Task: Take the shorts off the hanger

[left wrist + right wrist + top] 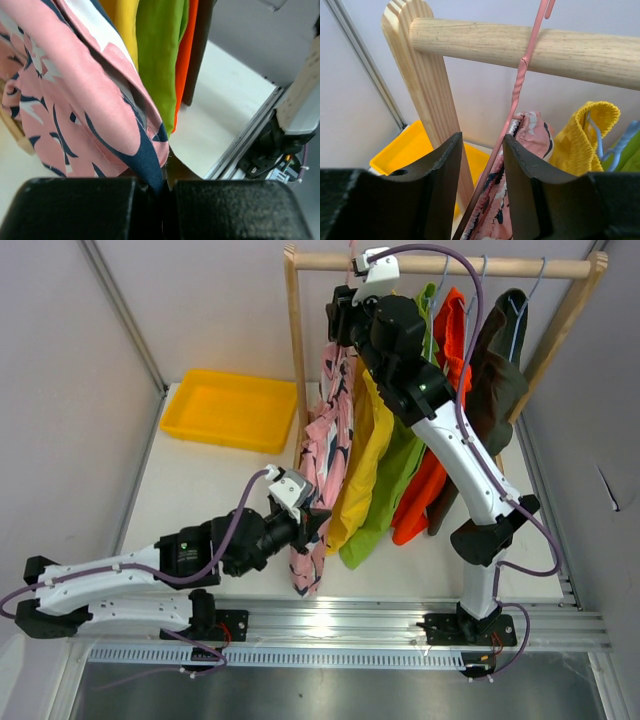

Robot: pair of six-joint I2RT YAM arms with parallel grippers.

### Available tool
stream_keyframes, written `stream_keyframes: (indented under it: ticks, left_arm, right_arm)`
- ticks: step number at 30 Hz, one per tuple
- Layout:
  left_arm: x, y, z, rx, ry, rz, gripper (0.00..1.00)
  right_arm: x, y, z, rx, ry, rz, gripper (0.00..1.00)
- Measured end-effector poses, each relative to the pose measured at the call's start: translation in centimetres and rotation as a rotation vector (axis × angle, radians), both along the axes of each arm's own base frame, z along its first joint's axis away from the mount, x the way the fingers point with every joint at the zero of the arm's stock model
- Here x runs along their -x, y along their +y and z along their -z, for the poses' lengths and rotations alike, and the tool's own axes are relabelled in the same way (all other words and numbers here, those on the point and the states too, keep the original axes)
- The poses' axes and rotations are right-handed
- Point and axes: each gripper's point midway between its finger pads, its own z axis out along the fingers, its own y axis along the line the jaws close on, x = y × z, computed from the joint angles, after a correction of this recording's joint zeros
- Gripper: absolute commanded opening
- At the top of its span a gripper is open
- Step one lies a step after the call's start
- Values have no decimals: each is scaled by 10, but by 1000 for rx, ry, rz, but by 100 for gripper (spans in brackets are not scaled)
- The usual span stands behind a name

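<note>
Overhead, a wooden rail [450,262] carries five pairs of shorts [385,470] on hangers (pink patterned, yellow, lime, orange, dark olive). My left gripper [162,187] is clamped on the side edge of the pink patterned pair [322,455]. My right gripper [481,150] sits up by the rail, fingers apart, with the thin pink hanger [517,90] wire running between them.

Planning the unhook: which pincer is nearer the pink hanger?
Right: the right pincer straddles the pink hanger under the rail; the left pincer grips the pink shorts far below.
</note>
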Motion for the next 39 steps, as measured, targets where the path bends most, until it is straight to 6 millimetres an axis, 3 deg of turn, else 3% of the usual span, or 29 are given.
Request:
stream_keyframes:
  ticks: [4, 10, 14, 22, 26, 29, 34, 36, 39]
  left_arm:
    - [-3, 2, 17, -23, 16, -40, 0]
    - [-20, 0, 10, -57, -15, -127, 0]
    - [-61, 1, -11, -65, -36, -232, 0]
    - [-146, 28, -60, -35, -70, -417, 0]
    - [-178, 31, -65, -74, -65, -441, 0]
    - [-178, 26, -67, -104, -53, -414, 0]
    - [-156, 20, -73, -125, -11, -293, 0]
    - [-143, 20, -78, -117, 3, -239, 0]
    - [-102, 18, -88, -95, 18, -88, 0]
  right_arm:
    - [1, 1, 5, 4, 20, -7, 0]
    - [17, 1, 17, -7, 80, -8, 0]
    - [64, 1, 22, -34, 130, -40, 0]
    - [185, 5, 1, -162, 200, -249, 0]
    - [209, -1, -9, -205, 219, -295, 0]
    - [202, -3, -9, -208, 223, -270, 0]
    - [189, 11, 5, -151, 248, -268, 0]
    - [185, 14, 9, -129, 252, -279, 0]
    - [170, 11, 12, -107, 250, -272, 0]
